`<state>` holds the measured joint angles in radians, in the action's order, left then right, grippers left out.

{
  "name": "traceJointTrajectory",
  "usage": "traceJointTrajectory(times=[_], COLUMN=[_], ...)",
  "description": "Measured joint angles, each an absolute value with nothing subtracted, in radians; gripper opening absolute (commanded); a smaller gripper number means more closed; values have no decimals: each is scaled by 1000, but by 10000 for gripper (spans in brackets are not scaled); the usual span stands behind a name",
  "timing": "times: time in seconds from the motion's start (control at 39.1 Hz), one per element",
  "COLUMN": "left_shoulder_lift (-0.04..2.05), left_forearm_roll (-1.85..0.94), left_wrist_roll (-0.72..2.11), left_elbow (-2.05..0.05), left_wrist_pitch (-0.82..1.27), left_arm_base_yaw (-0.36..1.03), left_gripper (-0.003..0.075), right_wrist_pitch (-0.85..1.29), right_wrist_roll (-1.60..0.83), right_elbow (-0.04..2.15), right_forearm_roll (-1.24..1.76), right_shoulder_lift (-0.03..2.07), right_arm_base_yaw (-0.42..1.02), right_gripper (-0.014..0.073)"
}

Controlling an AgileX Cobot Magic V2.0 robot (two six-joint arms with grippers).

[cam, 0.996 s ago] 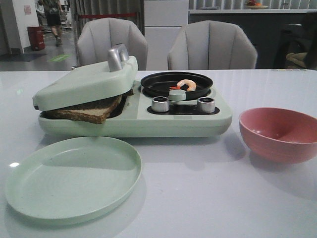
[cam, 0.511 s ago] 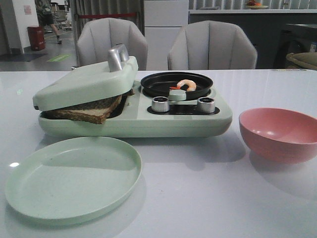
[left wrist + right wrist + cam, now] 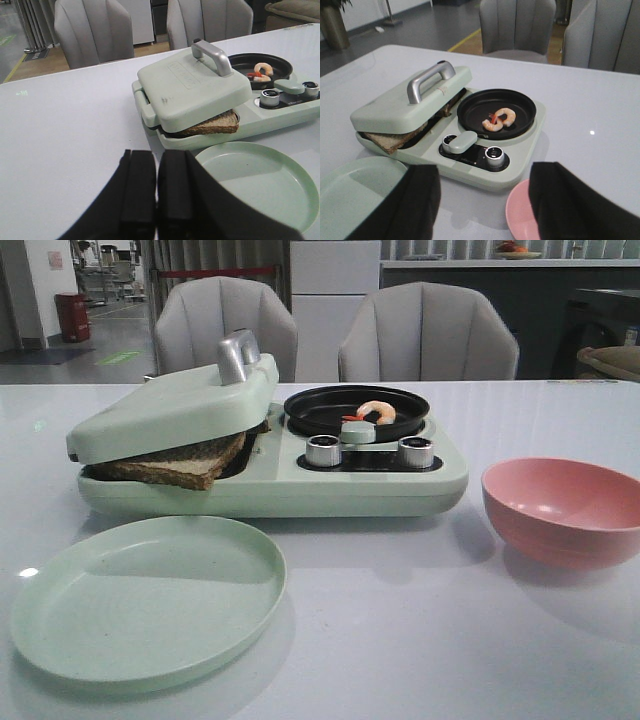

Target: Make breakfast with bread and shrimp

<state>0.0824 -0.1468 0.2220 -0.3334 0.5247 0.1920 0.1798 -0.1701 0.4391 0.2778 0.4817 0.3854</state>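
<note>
The bread (image 3: 175, 465) lies in the pale green breakfast maker (image 3: 280, 480), pressed under its tilted lid (image 3: 175, 405); one corner sticks out in front. It also shows in the left wrist view (image 3: 212, 124) and the right wrist view (image 3: 392, 140). The shrimp (image 3: 378, 411) lies in the black pan (image 3: 355, 410) on the maker's right side, also seen in the right wrist view (image 3: 500, 119). My left gripper (image 3: 156, 192) is shut and empty, above the table to the left of the green plate. My right gripper (image 3: 485, 200) is open and empty, hovering in front of the maker.
An empty green plate (image 3: 148, 595) sits at the front left. An empty pink bowl (image 3: 563, 510) stands to the right of the maker. Two silver knobs (image 3: 323, 450) face front. Two grey chairs (image 3: 428, 332) stand behind the table.
Nothing on the table has moved. Only a person in the far background has walked out of view.
</note>
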Motion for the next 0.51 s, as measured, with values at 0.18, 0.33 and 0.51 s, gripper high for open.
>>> traceJointTrajectory(times=[0.18,0.33,0.51], left_shoulder_lift=[82,82,82], left_forearm_roll=[-147,-147,-147], left_wrist_roll=[222,222,222], left_elbow=[-333,-333,-333], left_wrist_pitch=[525,525,525], left_arm_base_yaw=[192,192,192], left_gripper=[114,114,114], right_wrist_pitch=[176,187,187], right_wrist_roll=[-170,-170,-170], right_elbow=[317,234,215], right_forearm_roll=[279,279,279], right_shoulder_lift=[240,113,83], right_arm_base_yaw=[385,385,385], right_gripper=[500,500,500])
